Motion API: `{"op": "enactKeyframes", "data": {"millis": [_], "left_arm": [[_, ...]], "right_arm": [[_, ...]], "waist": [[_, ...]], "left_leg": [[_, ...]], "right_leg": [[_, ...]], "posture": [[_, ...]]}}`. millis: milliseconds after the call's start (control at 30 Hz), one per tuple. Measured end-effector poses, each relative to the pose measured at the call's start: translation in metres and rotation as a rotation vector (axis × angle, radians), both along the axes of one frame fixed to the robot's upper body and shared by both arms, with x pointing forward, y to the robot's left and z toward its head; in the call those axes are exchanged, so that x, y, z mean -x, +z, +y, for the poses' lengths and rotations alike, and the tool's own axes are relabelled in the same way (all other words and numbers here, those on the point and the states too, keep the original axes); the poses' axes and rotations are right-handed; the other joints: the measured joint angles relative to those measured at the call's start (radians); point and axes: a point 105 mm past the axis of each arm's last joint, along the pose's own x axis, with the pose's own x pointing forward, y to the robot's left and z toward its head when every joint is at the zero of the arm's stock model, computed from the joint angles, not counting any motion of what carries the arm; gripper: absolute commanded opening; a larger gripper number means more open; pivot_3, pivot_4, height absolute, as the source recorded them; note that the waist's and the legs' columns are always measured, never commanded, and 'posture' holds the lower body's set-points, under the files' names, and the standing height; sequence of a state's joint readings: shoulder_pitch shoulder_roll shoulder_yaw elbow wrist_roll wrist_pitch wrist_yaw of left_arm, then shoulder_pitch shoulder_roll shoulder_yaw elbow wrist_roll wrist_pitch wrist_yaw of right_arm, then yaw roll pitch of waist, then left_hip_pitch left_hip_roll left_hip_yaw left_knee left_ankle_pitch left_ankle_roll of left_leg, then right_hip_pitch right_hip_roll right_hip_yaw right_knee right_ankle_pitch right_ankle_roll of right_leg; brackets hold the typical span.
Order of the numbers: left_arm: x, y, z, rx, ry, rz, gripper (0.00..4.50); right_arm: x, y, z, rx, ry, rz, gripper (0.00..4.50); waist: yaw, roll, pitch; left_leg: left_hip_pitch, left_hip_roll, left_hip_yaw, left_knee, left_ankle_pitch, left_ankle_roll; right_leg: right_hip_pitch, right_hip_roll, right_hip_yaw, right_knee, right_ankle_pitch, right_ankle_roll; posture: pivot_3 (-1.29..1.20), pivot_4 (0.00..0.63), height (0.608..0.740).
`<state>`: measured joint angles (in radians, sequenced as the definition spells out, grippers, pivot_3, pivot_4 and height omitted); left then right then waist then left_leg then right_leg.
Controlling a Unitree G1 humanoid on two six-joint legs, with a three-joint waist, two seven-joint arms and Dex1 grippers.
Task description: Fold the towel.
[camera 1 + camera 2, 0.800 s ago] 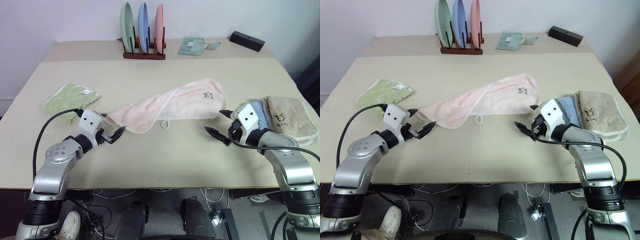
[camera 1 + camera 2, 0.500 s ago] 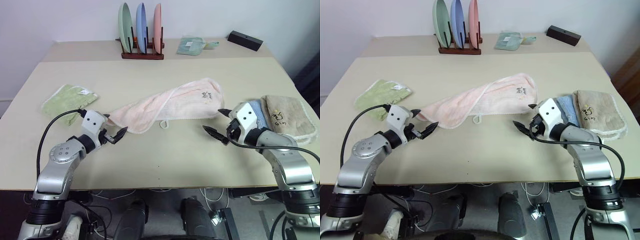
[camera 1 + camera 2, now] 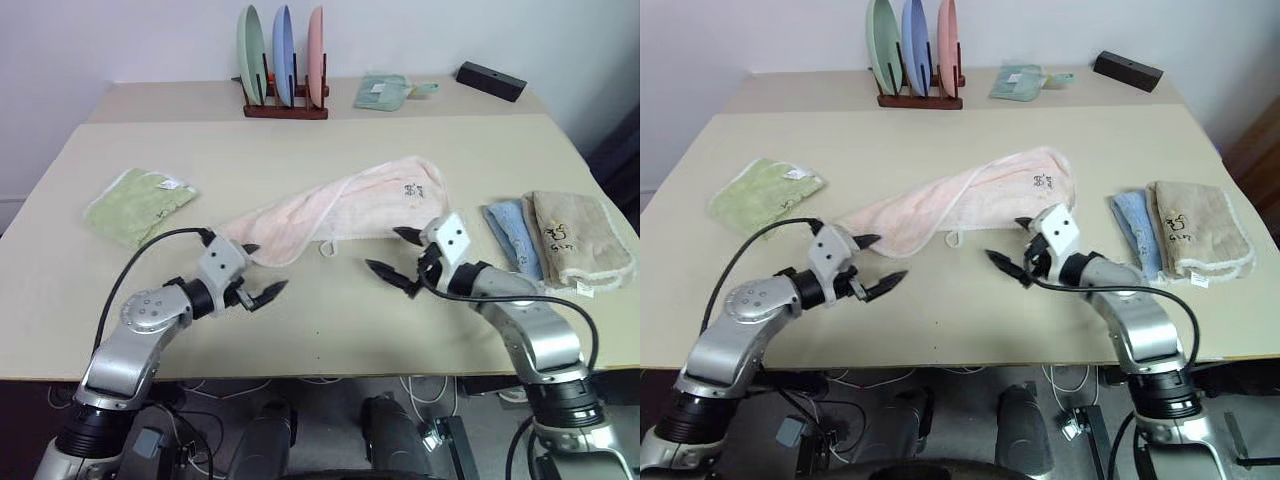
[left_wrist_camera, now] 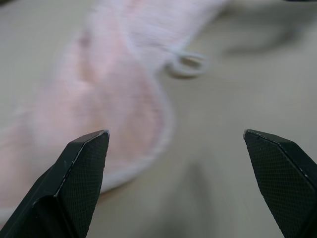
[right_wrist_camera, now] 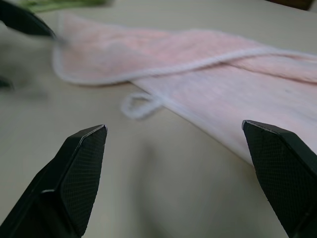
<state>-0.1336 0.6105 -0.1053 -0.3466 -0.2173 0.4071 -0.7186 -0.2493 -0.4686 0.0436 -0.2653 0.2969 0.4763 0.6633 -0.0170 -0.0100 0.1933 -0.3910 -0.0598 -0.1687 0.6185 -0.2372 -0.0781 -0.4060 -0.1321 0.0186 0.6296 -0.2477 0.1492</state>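
The towel (image 3: 340, 210) is a long pale pink strip lying rumpled and slanted across the middle of the table (image 3: 330, 330), with a dark mark (image 3: 412, 189) near its right end and a small loop (image 3: 327, 247) at its front edge. My left gripper (image 3: 262, 270) stands open just in front of the towel's left end, with nothing between its fingers. My right gripper (image 3: 388, 252) is open too, just in front of the towel's right part and right of the loop. Both wrist views show the towel (image 4: 114, 99) (image 5: 237, 84) close ahead.
A light green cloth (image 3: 138, 203) lies at the left. A blue cloth (image 3: 512, 235) and a beige towel (image 3: 580, 235) lie at the right edge. At the back stand a plate rack (image 3: 285, 60), a pale green object with a handle and a black box (image 3: 492, 80).
Both grippers have moved inward toward the middle of the table, closer to each other along the towel's front edge. The right arm no longer covers the blue cloth.
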Motion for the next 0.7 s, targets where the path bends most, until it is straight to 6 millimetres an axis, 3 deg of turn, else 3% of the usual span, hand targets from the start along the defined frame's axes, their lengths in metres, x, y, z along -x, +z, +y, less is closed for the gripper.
{"op": "enactKeyframes", "data": {"millis": [100, 300, 633, 667, 700], "left_arm": [[-0.008, 0.001, -0.005, -0.056, 0.005, -0.035, 4.45], [-0.033, -0.006, 0.011, -0.140, 0.135, -0.047, 4.45], [-0.060, -0.008, -0.019, -0.073, 0.113, -0.013, 4.45], [-0.061, -0.008, -0.020, -0.076, 0.114, -0.013, 3.92], [-0.061, -0.009, -0.021, -0.076, 0.113, -0.010, 3.67]], "right_arm": [[0.000, 0.002, 0.006, -0.012, -0.008, -0.016, 4.50], [0.000, -0.003, 0.012, 0.006, -0.012, -0.025, 4.50], [-0.004, 0.000, 0.026, 0.006, 0.006, -0.059, 4.50], [-0.004, 0.000, 0.025, 0.007, 0.002, -0.059, 4.50], [-0.005, 0.000, 0.025, 0.008, -0.002, -0.060, 4.50]], "waist": [[0.004, 0.000, 0.000], [-0.003, 0.000, 0.000], [0.004, 0.000, 0.000], [0.003, 0.000, -0.001], [0.003, 0.000, -0.001]], "left_leg": [[0.000, 0.000, 0.000, 0.000, 0.000, 0.000], [0.000, 0.000, 0.000, -0.001, 0.000, 0.000], [0.000, 0.000, 0.000, 0.000, 0.000, 0.000], [0.000, 0.000, 0.000, 0.000, 0.000, 0.000], [0.000, 0.000, 0.000, 0.000, 0.000, 0.000]], "right_leg": [[0.000, 0.000, 0.000, 0.000, 0.000, 0.000], [-0.001, 0.000, 0.000, 0.000, 0.000, 0.000], [0.001, 0.000, 0.000, 0.000, 0.000, 0.000], [0.001, 0.000, 0.000, 0.000, 0.000, 0.000], [0.001, 0.000, 0.000, 0.000, 0.000, 0.000]], "posture": [[0.00, 0.150, 0.740], [0.00, 0.150, 0.740], [0.00, 0.150, 0.740], [0.00, 0.150, 0.740], [0.00, 0.150, 0.740]]}}
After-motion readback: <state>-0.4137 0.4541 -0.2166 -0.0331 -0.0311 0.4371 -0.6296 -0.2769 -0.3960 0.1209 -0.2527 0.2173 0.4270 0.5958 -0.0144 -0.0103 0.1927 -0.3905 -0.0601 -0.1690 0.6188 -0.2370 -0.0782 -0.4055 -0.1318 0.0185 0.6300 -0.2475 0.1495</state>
